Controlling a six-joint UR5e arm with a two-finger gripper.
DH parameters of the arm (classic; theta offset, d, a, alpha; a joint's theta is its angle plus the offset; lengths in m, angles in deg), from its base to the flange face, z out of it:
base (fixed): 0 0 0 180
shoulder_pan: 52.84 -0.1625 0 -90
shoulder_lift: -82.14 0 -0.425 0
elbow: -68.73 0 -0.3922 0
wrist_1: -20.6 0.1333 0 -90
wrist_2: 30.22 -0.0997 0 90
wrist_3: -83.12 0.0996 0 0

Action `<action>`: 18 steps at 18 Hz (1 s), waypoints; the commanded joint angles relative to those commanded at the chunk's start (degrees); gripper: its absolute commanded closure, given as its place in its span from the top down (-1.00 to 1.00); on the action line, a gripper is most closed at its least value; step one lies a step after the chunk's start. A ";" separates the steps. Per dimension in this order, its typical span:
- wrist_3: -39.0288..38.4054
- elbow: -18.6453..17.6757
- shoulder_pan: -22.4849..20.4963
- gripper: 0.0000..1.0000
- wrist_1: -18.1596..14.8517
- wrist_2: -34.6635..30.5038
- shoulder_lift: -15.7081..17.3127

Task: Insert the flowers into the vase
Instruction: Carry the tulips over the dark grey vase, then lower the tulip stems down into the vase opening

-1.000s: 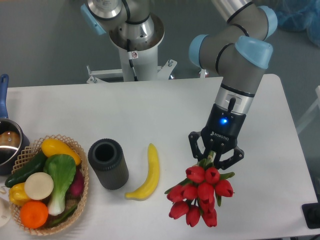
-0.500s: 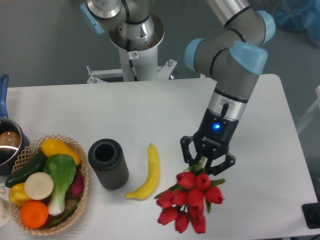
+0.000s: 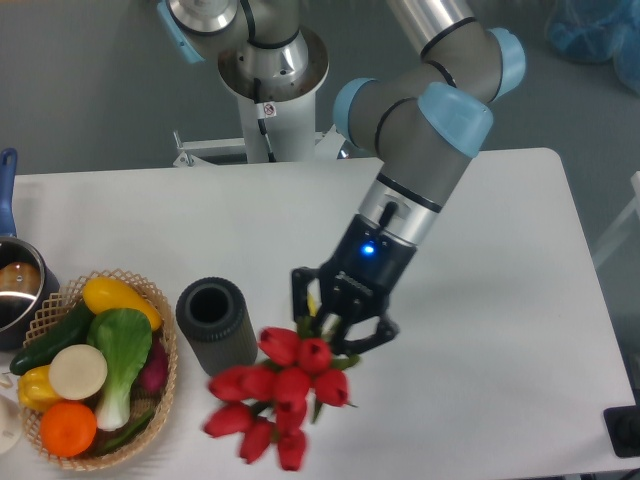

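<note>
Gripper (image 3: 335, 322) clamps the flowers (image 3: 275, 395) by the stems, buds hanging, near the vase (image 3: 216, 326) by the table's front edge.

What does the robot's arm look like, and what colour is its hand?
The arm is made of fat silver-grey tubes with light blue caps on the joints. Near the wrist there is a silver ring, then a black part with a small blue light. The hand is black with two jointed fingers. Any writing on it is too blurry to read.
</note>
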 joint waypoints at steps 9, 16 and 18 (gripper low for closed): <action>2.80 -2.28 0.26 -0.65 0.00 15.74 2.55; 9.67 -6.59 0.97 -0.64 0.00 19.80 2.38; 9.84 -7.38 0.97 -0.64 0.00 21.11 2.38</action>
